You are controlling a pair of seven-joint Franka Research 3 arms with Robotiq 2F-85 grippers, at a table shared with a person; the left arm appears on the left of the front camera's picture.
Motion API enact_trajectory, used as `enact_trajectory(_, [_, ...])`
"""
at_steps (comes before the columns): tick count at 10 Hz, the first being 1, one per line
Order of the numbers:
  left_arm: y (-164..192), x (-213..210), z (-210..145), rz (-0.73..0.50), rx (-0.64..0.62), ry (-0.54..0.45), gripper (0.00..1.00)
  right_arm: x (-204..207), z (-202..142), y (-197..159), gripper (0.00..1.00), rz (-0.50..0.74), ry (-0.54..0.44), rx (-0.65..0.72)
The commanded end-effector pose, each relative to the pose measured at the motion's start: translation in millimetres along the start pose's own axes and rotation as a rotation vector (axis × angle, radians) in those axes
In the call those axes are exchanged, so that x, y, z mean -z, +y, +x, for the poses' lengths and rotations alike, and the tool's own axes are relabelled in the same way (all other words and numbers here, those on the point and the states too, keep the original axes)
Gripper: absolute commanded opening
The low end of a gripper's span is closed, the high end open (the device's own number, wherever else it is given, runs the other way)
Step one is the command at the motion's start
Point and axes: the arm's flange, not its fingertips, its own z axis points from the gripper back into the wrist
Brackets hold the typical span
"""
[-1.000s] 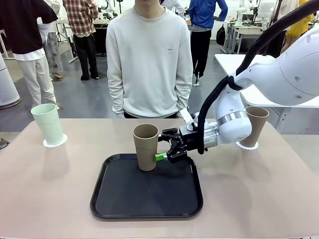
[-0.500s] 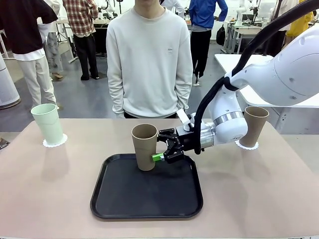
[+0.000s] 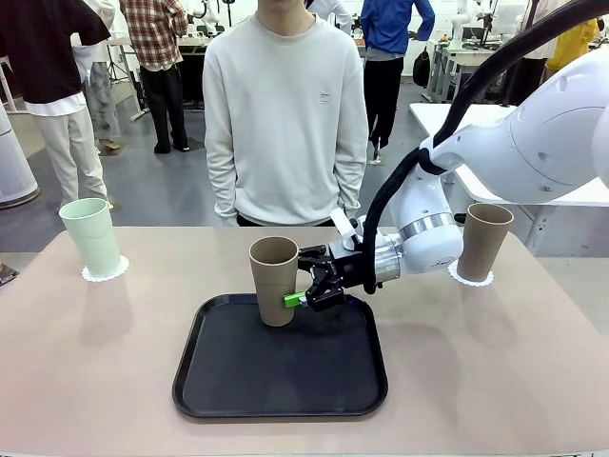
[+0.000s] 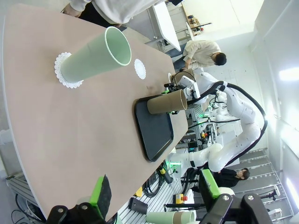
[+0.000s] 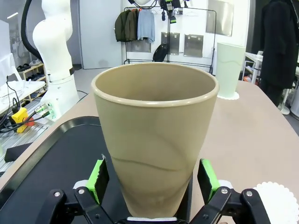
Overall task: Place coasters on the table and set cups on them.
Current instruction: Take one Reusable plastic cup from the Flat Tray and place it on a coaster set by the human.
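Observation:
A brown-tan cup (image 3: 274, 282) stands upright at the back of the black tray (image 3: 281, 367). My right gripper (image 3: 288, 294) is open around its lower half; in the right wrist view the green pads (image 5: 99, 179) sit close on either side of the cup (image 5: 154, 140). The mint cup (image 3: 92, 236) stands on a coaster (image 3: 105, 274) at the far left. The other brown cup (image 3: 484, 239) stands on a coaster (image 3: 471, 279) at the right. A bare coaster (image 4: 139, 68) lies on the beige table (image 3: 86, 362) beyond the tray. My left gripper (image 4: 156, 193) hangs open off the table's left end.
A person in a pale sweatshirt (image 3: 284, 114) stands at the far edge, arms down at the sides. The right arm's white forearm (image 3: 428, 233) stretches low over the table between the tray and the right-hand cup. Bare tabletop lies left and right of the tray.
My right gripper has slid left along the tray's back edge, bringing its fingers around the brown cup. The cup has shifted slightly left; the other cups and the person have stayed put.

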Motion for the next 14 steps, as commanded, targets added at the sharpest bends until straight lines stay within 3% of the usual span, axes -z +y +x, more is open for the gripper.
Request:
enact_trajectory(1, [-1.8,-1.4,-0.6,0.007,-0.007,-0.005,1.0,12.1,0.0,-10.6,1.0,0.007,0.011,0.034])
enact_trajectory(6, [-1.8,-1.4,-0.6,0.007,-0.007,-0.005,1.0,23.2,-0.4,-14.9,0.98,0.058,-0.006,0.067])
enact_trajectory(7, [-1.8,-1.4,-0.6,0.007,-0.007,-0.005,1.0,22.9,-1.2,-14.5,0.4,0.072,-0.012,0.072])
enact_trajectory(8, [-1.8,-1.4,-0.6,0.007,-0.007,-0.005,1.0,21.0,-0.7,-14.4,0.38,0.066,-0.018,0.073])
enact_trajectory(9, [-1.8,-1.4,-0.6,0.007,-0.007,-0.005,1.0,19.7,0.7,-13.7,0.0,0.067,-0.02,0.071])
enact_trajectory(11, [-1.8,-1.4,-0.6,0.007,-0.007,-0.005,1.0,15.0,15.7,-6.0,0.0,0.031,-0.034,0.082])
enact_trajectory(12, [-1.8,-1.4,-0.6,0.007,-0.007,-0.005,1.0,9.5,45.7,6.4,0.82,0.026,-0.052,0.071])
enact_trajectory(14, [-1.8,-1.4,-0.6,0.007,-0.007,-0.005,1.0,-6.7,113.6,22.0,0.82,-0.023,-0.026,0.038])
